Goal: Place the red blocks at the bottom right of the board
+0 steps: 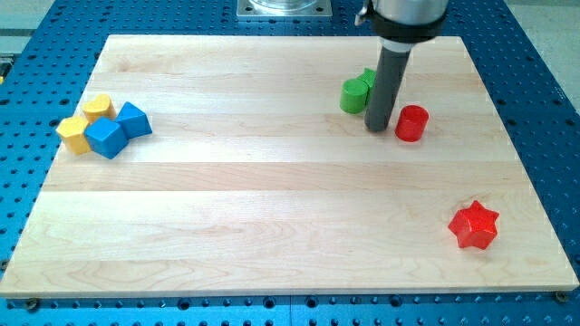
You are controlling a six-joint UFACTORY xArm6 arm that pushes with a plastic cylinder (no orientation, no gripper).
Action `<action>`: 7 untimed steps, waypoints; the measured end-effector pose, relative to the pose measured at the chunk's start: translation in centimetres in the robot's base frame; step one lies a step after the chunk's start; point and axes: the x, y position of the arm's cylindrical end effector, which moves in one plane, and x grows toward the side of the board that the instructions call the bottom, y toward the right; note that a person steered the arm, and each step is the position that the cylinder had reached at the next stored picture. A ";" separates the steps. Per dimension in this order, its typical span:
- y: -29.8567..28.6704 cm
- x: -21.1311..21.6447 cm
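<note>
my tip (379, 128): bottom end of my straight dark rod, sitting down on the light wooden board (272, 226). It's just to the view's left of the red cylinder block, right beside it; can't honestly say if it's touching or a hair apart.

jaws: haven't got any, it's a bare rod, so nothing's opened, clenched or grasping. All I do is shove stuff sideways.

red cylinder block (411, 122): my landmark for everything here. Standing upright in the board's upper right part, near the view's top.

red star-shaped block (474, 225): well below the red cylinder block and a bit to the view's right of it, down near the board's bottom right corner. Well apart from my tip.

green blocks (356, 92): just to the view's left of the red cylinder block and slightly higher, on the other side of my rod. One's a rounded cylinder-ish piece; the one behind it is partly hidden by the rod, so no call on its shape.

blue blocks (119, 129): two chunky ones, far to the view's left of the red cylinder block, at about its height.

yellow blocks (85, 122): two, snug against the blue ones, even further left of the red cylinder block.

blue perforated table (54, 27): shows all round the board.
</note>
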 end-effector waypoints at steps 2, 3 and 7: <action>6.1 6.0; 6.9 4.3; 5.5 5.8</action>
